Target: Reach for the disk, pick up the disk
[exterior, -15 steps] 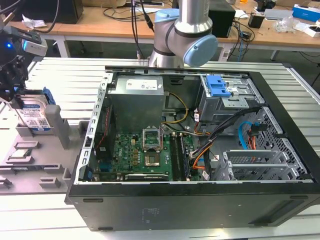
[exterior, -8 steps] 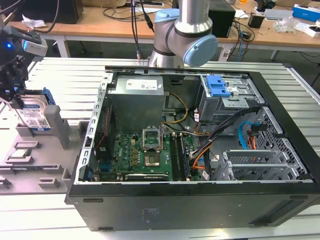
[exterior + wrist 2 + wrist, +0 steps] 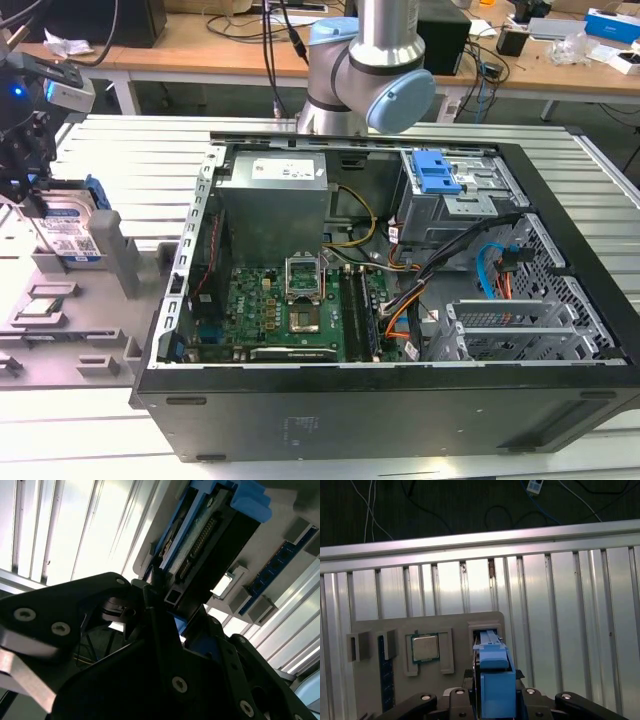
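A ribbed metal tabletop (image 3: 130,150) is carrying an open computer case (image 3: 380,410) and a grey tray (image 3: 100,335). The disk (image 3: 70,235) is standing upright on the tray, and the end effector (image 3: 38,205) is straddling it; I cannot tell whether it is clamped.

Slatted aluminium desk (image 3: 130,150) carrying an open black computer case (image 3: 380,410) and, at the exterior view's left, a grey holder plate (image 3: 70,330).

At the exterior view's left we see the gripper (image 3: 36,205) clasping the disk (image 3: 72,232), which stands on edge in a grey holder (image 3: 120,258) on the slatted worktop (image 3: 130,140). An open computer case (image 3: 400,410) lies just beside the holder.
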You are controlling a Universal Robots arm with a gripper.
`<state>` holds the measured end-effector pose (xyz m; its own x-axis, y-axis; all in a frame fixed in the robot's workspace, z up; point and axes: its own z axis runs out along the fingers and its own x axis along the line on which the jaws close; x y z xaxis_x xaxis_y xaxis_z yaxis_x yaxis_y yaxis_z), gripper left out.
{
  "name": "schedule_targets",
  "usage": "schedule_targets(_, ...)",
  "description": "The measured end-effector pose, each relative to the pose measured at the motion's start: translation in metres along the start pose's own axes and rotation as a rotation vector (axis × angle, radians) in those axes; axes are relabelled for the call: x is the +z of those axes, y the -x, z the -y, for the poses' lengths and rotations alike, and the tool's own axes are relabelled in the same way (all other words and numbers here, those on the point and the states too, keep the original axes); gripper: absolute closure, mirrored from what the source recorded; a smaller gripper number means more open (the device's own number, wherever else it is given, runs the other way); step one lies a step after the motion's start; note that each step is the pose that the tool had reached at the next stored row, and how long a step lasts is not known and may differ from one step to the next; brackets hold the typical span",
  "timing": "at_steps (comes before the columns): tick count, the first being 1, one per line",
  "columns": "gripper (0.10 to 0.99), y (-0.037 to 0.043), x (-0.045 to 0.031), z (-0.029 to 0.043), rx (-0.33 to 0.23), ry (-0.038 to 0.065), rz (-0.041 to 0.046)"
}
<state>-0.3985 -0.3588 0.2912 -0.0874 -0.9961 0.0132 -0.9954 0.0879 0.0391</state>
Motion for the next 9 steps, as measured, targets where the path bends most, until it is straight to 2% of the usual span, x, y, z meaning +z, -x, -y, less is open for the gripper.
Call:
schedule_targets(2,0.714,0.0,-0.0001,0.0,0.0,0.0,0.0002)
schedule_targets(9,0.714,-0.0001,-0.0083,-0.0001,0.0,0.0,0.0)
